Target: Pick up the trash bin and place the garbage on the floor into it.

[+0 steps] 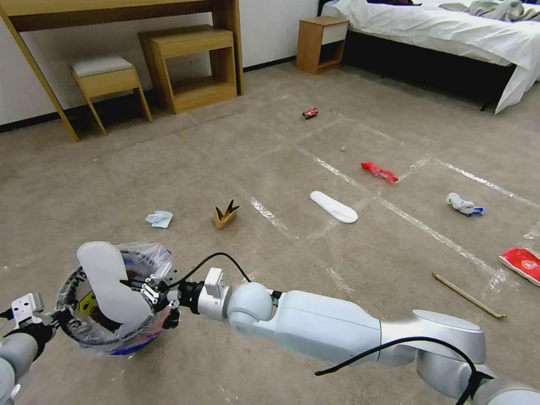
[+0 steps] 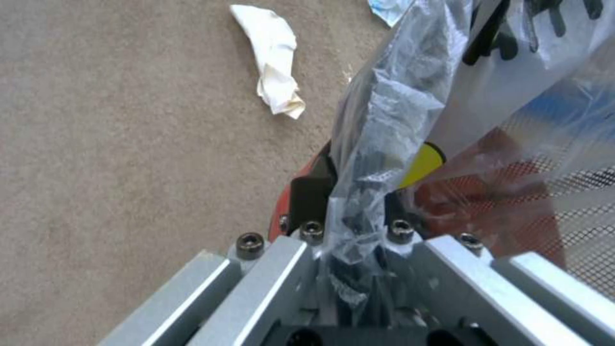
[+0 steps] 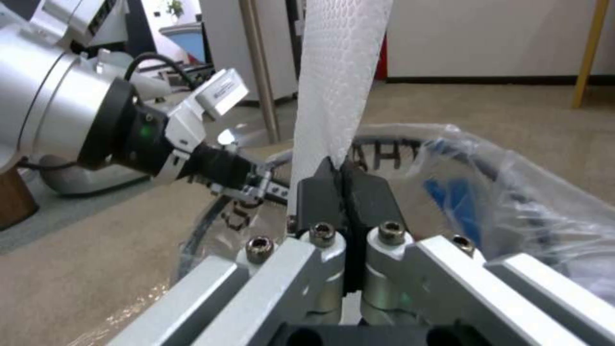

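The trash bin (image 1: 130, 344), red and blue with a black rim and a crinkly clear liner, hangs low at my left, above the floor (image 1: 225, 157). My left gripper (image 1: 58, 319) is shut on its rim (image 2: 355, 211), pinching rim and plastic together. My right gripper (image 1: 153, 292) reaches across and is shut on a flat white slipper (image 1: 107, 281), which leans over the bin's mouth. The right wrist view shows the black pads (image 3: 317, 197) clamped on the slipper (image 3: 339, 72) above the bin (image 3: 487, 168). More garbage lies on the carpet: a second slipper (image 1: 333, 206), a torn tan carton (image 1: 225, 214) and a tissue (image 1: 160, 218).
Farther out lie a red wrapper (image 1: 379, 171), a crushed red can (image 1: 310, 113), a white wad (image 1: 463, 205), a red packet (image 1: 523, 263) and a wooden stick (image 1: 468, 295). A crumpled tissue (image 2: 276, 72) lies below the bin. Desk, stool and shelf (image 1: 191, 62) stand at the back left, a bed (image 1: 439, 34) at the back right.
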You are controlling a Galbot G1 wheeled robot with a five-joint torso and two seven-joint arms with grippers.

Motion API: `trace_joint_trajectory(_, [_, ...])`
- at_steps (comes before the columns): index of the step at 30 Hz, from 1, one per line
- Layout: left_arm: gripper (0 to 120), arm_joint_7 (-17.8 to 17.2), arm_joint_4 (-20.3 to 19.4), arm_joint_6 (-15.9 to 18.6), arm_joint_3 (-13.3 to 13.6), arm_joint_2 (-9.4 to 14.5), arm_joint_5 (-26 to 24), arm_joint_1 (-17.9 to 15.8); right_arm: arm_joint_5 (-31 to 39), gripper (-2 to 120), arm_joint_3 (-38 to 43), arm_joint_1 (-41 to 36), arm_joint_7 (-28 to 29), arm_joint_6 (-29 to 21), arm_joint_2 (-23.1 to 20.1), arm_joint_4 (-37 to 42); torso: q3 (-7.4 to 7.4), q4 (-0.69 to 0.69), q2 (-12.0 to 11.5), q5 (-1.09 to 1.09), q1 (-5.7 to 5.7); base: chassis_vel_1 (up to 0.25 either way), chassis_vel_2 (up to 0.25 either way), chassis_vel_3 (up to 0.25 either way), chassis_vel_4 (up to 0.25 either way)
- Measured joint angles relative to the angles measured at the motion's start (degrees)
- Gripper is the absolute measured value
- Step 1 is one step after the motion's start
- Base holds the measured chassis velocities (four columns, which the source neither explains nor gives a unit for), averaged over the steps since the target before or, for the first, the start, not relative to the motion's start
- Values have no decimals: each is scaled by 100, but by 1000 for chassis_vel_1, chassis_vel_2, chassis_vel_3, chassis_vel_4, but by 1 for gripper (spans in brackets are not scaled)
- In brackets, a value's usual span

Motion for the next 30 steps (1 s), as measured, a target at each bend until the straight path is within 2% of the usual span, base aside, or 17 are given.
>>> trace_joint_trajectory(22, [1, 25, -62, -16, 13, -85, 64, 56, -147, 0, -75, 182, 76, 69, 200, -199, 0, 0, 0, 0, 0, 0, 0, 0, 0])
trace_joint_trajectory(30, [1, 31, -71, -17, 18, -101, 74, 56, -406, 0, -131, 299, 12, 202, 279, -446, 0, 0, 0, 0, 0, 0, 0, 0, 0])
